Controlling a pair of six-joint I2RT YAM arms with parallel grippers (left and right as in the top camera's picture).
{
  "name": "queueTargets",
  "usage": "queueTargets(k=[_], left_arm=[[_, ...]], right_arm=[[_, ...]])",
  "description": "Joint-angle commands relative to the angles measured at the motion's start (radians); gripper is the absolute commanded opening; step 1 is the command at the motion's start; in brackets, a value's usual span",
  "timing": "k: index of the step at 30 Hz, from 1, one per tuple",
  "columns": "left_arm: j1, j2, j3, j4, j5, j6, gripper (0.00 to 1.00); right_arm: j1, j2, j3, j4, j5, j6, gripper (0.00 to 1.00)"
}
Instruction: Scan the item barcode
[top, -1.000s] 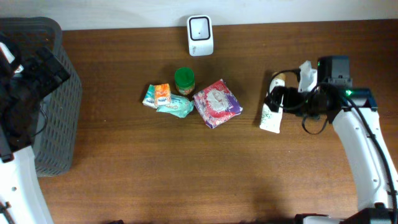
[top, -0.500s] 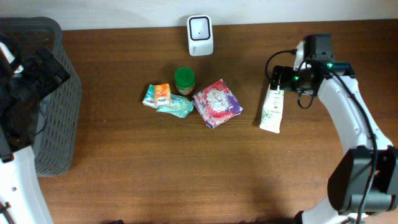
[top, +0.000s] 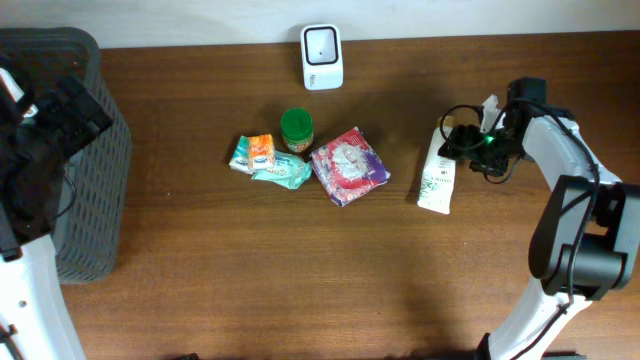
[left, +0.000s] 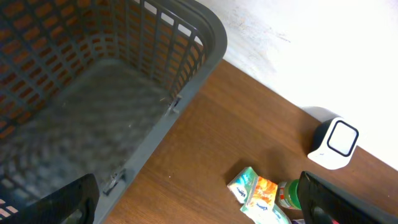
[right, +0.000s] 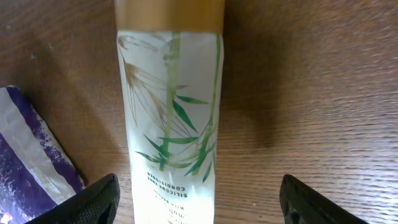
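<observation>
The brown wooden table (top: 300, 270) carries everything. At its left end stands a dark grey slatted plastic basket (top: 105, 180), and the left gripper (left: 199, 202) hangs above it with its jaws spread wide and nothing between them, well apart from the goods. Mid-table lies a small cluster: a purple and white crinkled foil packet (top: 349, 166), a teal tissue pack (top: 280, 172), an orange and white pack (top: 261, 150) and a green-lidded jar (top: 296, 128). The white rounded barcode scanner (top: 322, 44) stands at the far edge, facing up. The item in play looks to be the white plastic bottle with a green bamboo-leaf print and a tan cap (top: 437, 180), which lies flat on the wood to the right of the cluster, apart from it. The right gripper (right: 205, 199) sits directly over its cap end with the jaws open, one finger on each side of the body and neither visibly pressing it. The bottle's long axis runs away from the robot and crosses the line on which the jaws close, so a pinch across its width looks ready. The right arm is far nearer, and the scanner lies away to its left and farther back.
</observation>
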Motion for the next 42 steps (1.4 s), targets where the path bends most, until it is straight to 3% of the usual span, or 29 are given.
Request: queueTargets(k=[1, 8, 15, 17, 22, 26, 30, 35, 39, 42], left_arm=[[0.006, 0.002, 0.001, 0.002, -0.014, -0.006, 0.99], [0.006, 0.002, 0.001, 0.002, -0.014, -0.006, 0.99], [0.006, 0.002, 0.001, 0.002, -0.014, -0.006, 0.99], [0.006, 0.002, 0.001, 0.002, -0.014, -0.006, 0.99], [0.006, 0.002, 0.001, 0.002, -0.014, -0.006, 0.99], [0.006, 0.002, 0.001, 0.002, -0.014, -0.006, 0.99], [0.006, 0.002, 0.001, 0.002, -0.014, -0.006, 0.99], [0.006, 0.002, 0.001, 0.002, -0.014, -0.006, 0.99], [0.006, 0.002, 0.001, 0.002, -0.014, -0.006, 0.99], [0.006, 0.002, 0.001, 0.002, -0.014, -0.006, 0.99]], right_arm=[[0.028, 0.014, -0.022, 0.003, -0.016, -0.002, 0.77], [0.061, 0.014, -0.022, 0.012, -0.02, 0.0, 0.76], [-0.001, 0.014, -0.013, 0.012, -0.019, 0.005, 0.77], [0.011, 0.019, -0.013, 0.014, -0.034, 0.003, 0.68], [0.082, 0.073, -0.013, 0.036, -0.031, 0.003, 0.56], [0.113, 0.075, -0.013, 0.032, -0.039, 0.007, 0.18], [0.112, 0.05, 0.033, -0.045, -0.097, 0.007, 0.04], [0.139, 0.039, 0.252, -0.307, 0.18, 0.053, 0.04], [0.251, 0.042, 0.251, -0.313, 0.278, 0.06, 0.04], [0.352, 0.046, 0.249, -0.313, 0.422, 0.061, 0.2]])
